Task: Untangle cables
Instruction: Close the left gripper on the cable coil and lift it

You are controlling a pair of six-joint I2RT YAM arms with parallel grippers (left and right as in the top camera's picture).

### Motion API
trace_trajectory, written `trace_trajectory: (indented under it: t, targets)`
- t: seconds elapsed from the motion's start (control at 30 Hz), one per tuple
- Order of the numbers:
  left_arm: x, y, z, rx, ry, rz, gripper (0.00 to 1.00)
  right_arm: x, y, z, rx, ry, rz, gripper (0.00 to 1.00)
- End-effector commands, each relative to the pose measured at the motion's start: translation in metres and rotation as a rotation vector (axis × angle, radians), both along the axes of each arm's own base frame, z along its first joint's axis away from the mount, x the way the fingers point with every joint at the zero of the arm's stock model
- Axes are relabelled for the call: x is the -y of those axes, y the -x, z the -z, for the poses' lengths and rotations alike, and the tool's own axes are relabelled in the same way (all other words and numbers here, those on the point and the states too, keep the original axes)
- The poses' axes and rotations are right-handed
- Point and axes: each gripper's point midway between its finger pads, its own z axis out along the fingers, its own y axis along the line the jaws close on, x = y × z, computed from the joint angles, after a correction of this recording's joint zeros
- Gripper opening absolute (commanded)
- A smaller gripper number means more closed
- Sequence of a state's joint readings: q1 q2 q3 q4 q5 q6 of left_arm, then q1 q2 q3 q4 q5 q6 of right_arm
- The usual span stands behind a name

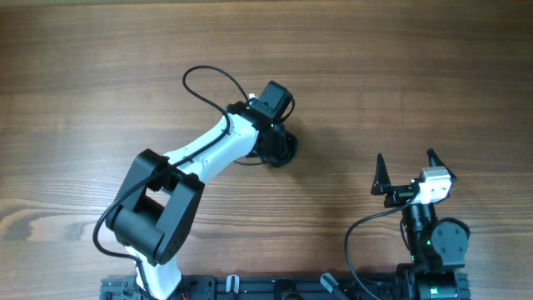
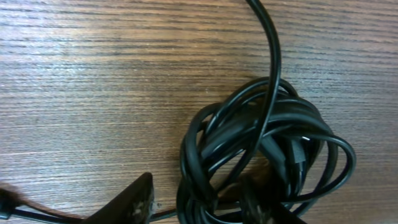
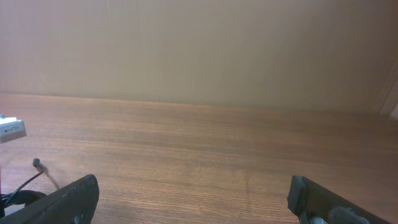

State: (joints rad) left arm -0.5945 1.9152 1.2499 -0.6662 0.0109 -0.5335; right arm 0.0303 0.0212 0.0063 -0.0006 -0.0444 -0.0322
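Note:
The cables (image 2: 261, 155) lie as one knotted bundle of black cords on the wooden table, and one strand runs up out of the left wrist view. From overhead the bundle (image 1: 286, 151) shows only partly under the left arm's wrist. My left gripper (image 2: 199, 204) is down at the bundle with its jaws partly apart. Its right finger (image 2: 258, 205) is pushed in among the loops, while its left finger (image 2: 134, 202) stands just clear of them. Several strands pass between the two. My right gripper (image 1: 406, 167) stands wide open and empty near the table's front right, far from the bundle.
The thicker black wire (image 1: 208, 79) of the left arm loops over the table behind the wrist. A thin cord end with a small plug (image 3: 37, 165) shows at the left edge of the right wrist view. The right arm's own wire (image 1: 358, 233) curves beside its base.

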Motion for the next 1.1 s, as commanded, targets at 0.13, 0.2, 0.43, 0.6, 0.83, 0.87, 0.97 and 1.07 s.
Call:
trace_trajectory:
  t: [0.13,0.2,0.43,0.6,0.83,0.87,0.97,1.07]
  targets:
    - [0.007,0.009,0.007,-0.032,0.009,0.021,0.39,0.000,0.000,-0.001,0.008,0.018,-0.003,1.00]
    - [0.008,0.010,0.007,-0.030,0.010,0.024,0.38,0.000,0.000,-0.001,0.008,0.018,-0.003,1.00]
    - [0.008,0.009,0.007,-0.028,0.007,0.024,0.27,-0.001,0.000,-0.001,0.008,0.018,-0.003,1.00]
    - [0.007,0.011,0.008,-0.033,0.004,0.024,0.25,0.000,0.000,-0.001,0.008,0.018,-0.003,1.00]
    - [0.003,0.017,0.009,-0.060,-0.014,0.023,0.31,0.000,0.000,-0.001,0.008,0.018,-0.003,1.00]
    - [0.003,0.017,0.009,-0.060,-0.014,0.023,0.30,-0.001,0.000,-0.001,0.007,0.018,-0.003,1.00]
    - [0.003,0.017,0.009,-0.060,-0.014,0.023,0.24,0.000,0.000,-0.001,0.008,0.018,-0.003,1.00]
    - [0.002,0.018,0.012,-0.062,-0.014,0.019,0.24,-0.001,0.000,-0.001,0.008,0.018,-0.003,1.00]
